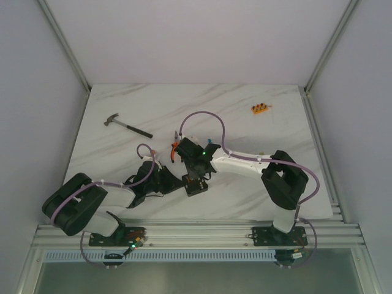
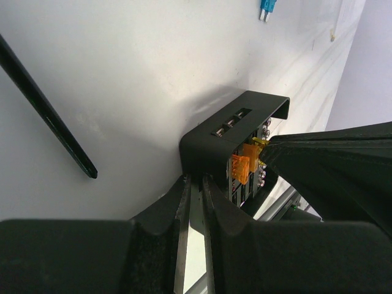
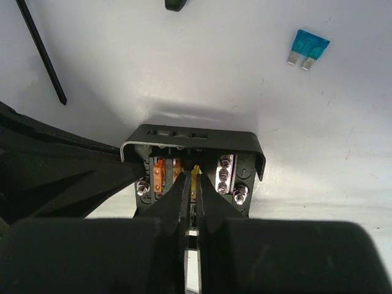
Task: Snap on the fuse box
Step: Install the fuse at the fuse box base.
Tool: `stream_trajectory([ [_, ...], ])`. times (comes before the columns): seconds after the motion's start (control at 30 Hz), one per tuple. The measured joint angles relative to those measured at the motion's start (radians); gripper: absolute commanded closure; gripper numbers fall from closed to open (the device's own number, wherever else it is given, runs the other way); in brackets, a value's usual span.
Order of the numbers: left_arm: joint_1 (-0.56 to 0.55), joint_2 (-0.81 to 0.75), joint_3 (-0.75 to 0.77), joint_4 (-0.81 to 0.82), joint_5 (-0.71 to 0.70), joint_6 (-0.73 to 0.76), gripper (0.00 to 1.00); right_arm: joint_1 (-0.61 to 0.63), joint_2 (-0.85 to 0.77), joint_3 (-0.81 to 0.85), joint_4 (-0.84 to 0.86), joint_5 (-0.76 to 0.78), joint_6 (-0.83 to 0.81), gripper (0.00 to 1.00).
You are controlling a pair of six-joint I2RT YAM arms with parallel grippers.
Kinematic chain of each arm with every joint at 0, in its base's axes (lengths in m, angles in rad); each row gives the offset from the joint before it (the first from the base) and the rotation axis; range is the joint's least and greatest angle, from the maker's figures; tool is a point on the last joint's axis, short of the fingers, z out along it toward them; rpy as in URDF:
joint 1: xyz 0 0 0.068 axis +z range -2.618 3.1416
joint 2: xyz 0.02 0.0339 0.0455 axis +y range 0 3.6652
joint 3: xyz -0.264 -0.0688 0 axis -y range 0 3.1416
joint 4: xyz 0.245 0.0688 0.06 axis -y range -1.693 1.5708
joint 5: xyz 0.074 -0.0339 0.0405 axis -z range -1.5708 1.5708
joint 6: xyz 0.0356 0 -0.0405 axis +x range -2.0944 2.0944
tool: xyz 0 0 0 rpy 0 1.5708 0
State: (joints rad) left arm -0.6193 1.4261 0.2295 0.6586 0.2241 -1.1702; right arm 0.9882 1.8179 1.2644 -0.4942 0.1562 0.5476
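Two robot arms meet over the fuse box (image 1: 196, 185), a small black open box sitting around the middle of the white marble desk (image 1: 245, 98), toward its near edge. Seen from the right wrist, the right tool (image 3: 191, 179) has its fingers pressed almost together, pinching a tiny yellow fuse (image 3: 196, 171) at the box's slots, just right of two orange fuses (image 3: 160, 174) seated inside. The left tool (image 2: 196, 180) comes in from the left with its fingers nearly closed too, and it appears to nip the box's wall to steady it. A loose blue fuse (image 3: 308, 46) lies farther off to the right. As I judge it, the risk is this: the hold on one wall is slim, so a downward push could tip or skid the box, and the fuse — gripped only at its top — could twist and go in crooked.
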Motion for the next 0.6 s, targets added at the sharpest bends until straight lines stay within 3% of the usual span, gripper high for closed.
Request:
stream_trajectory([
  [0.6, 0.000, 0.005, 0.000, 0.002, 0.000, -0.004, 0.79, -0.007, 0.041, 0.043, -0.045, 0.006, 0.013, 1.00],
])
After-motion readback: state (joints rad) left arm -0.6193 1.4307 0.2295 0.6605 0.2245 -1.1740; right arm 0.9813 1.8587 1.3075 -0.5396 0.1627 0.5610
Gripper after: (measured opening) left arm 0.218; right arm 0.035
